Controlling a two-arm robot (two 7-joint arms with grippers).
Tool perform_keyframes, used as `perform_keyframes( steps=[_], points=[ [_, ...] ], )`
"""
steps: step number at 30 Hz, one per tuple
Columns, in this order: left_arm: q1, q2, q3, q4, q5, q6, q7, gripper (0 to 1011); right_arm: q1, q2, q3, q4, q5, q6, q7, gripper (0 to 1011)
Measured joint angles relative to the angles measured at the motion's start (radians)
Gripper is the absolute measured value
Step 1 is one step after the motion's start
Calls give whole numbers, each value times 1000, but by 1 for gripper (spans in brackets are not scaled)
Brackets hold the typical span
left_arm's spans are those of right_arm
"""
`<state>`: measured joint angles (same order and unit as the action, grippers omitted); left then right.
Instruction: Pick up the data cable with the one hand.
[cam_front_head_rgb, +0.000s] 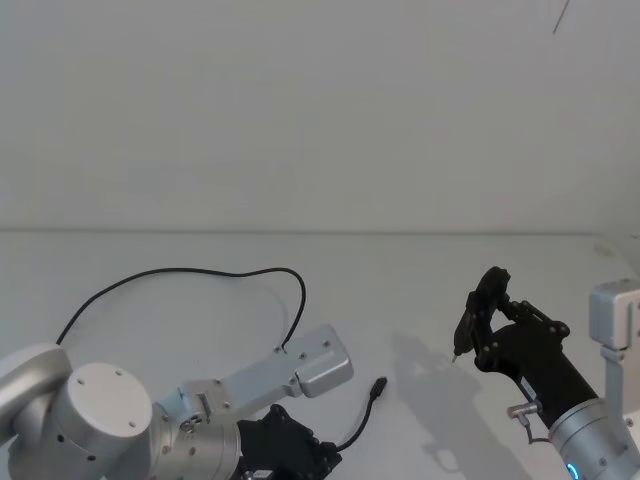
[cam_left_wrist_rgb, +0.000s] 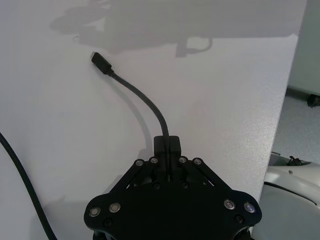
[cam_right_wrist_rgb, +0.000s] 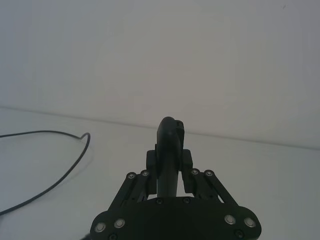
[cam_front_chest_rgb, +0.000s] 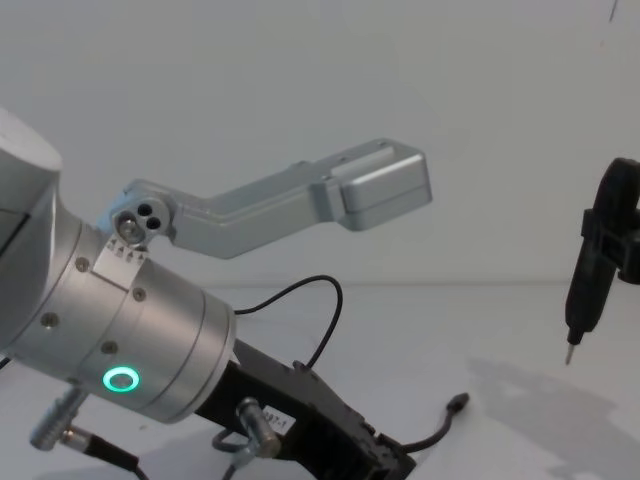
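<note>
On the white table (cam_front_head_rgb: 420, 290) before a plain wall (cam_front_head_rgb: 300, 100), the left gripper (cam_left_wrist_rgb: 167, 146) is closed on the data cable (cam_left_wrist_rgb: 140, 95) near its plug (cam_left_wrist_rgb: 100, 63), the right gripper (cam_right_wrist_rgb: 169, 160) clamps a pen-like tool (cam_front_chest_rgb: 585, 290), and the left arm (cam_front_head_rgb: 100, 410) hides the cable's middle.

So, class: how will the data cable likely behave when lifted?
Probably floppy: the data cable lies in loose curves and should sag from the left gripper. Likely light, being thin. Its plug may swing. The right gripper holds a tool.
</note>
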<state>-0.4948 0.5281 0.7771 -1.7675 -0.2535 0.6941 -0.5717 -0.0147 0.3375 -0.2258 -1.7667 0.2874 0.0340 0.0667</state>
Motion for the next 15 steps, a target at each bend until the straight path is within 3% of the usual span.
perform_keyframes(
  steps=[7,15],
  points=[
    [-7,5,7,2,7,-23,-19,48,0,2,3,-3,1,2,4,279],
    [-29,29,18,11,10,-102,-85,48,1,29,28,-37,37,37,50,279]
  ],
)
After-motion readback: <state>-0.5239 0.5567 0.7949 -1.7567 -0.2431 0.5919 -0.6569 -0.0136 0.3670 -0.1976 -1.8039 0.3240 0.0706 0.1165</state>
